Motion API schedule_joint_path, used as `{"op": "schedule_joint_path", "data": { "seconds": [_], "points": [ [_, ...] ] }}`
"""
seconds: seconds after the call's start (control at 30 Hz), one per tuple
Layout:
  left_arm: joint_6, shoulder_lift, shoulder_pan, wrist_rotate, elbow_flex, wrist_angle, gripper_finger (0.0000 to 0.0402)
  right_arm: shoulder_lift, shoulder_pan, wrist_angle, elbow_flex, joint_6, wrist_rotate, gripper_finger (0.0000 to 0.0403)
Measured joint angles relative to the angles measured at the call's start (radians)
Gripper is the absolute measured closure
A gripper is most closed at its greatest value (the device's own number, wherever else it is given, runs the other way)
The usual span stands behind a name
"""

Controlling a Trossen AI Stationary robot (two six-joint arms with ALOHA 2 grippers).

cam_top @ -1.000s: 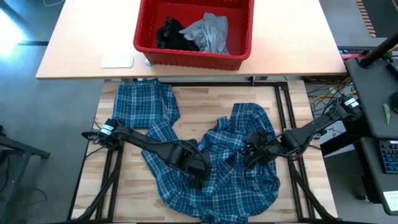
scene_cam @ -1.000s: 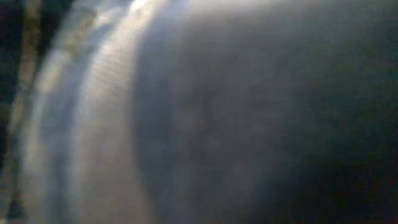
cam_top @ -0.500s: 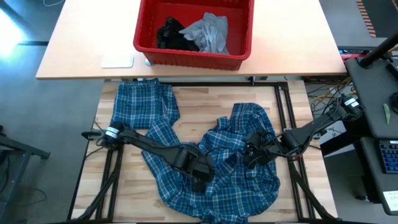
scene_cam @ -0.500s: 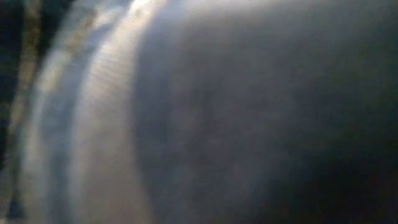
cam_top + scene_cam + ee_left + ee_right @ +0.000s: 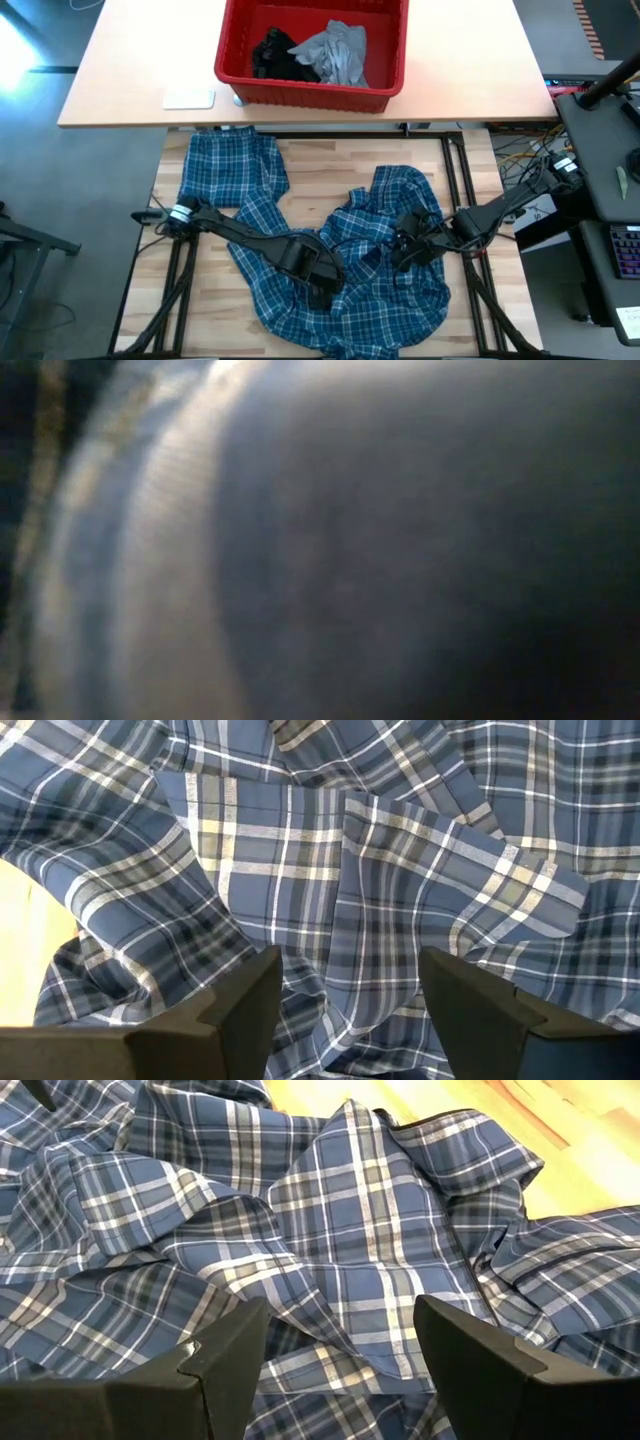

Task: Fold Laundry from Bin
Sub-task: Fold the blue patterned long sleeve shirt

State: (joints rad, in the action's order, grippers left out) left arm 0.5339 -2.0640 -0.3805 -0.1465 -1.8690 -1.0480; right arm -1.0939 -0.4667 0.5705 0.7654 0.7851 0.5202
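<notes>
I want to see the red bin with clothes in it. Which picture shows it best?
The high view: it looks straight down into the whole red bin, with grey and black clothes inside. The low view is a blur, and both wrist views show only the plaid shirt.

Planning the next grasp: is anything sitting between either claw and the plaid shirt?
Nothing visible. Both wrist views show only plaid shirt between open fingers; the left claw and right claw sit right over it. The bin stands apart, on the far table.

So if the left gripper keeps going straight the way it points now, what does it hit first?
The plaid shirt. The left gripper has its jaws open just over crumpled folds, with nothing else in between; how near the cloth is, I can't judge.
</notes>
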Motion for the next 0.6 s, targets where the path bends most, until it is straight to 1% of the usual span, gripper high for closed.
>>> {"op": "schedule_joint_path", "data": {
  "seconds": [0.17, 0.33, 0.43, 0.6],
  "points": [
    [0.008, 0.0, 0.0, -0.018, 0.007, 0.009, 0.0183, 0.0, 0.0, 0.0, 0.0, -0.001, -0.004, 0.0156],
    [0.041, 0.019, 0.0, -0.028, 0.093, 0.013, 0.0183, 0.0, -0.011, 0.0, 0.0, -0.001, -0.005, 0.0156],
    [0.024, 0.026, -0.008, -0.025, 0.13, 0.012, 0.0183, 0.001, -0.025, 0.0, 0.0, 0.005, -0.005, 0.0156],
    [-0.014, 0.017, -0.028, 0.006, 0.136, 0.035, 0.0183, 0.001, -0.04, 0.0, 0.0, 0.019, -0.005, 0.0156]
  ]
}}
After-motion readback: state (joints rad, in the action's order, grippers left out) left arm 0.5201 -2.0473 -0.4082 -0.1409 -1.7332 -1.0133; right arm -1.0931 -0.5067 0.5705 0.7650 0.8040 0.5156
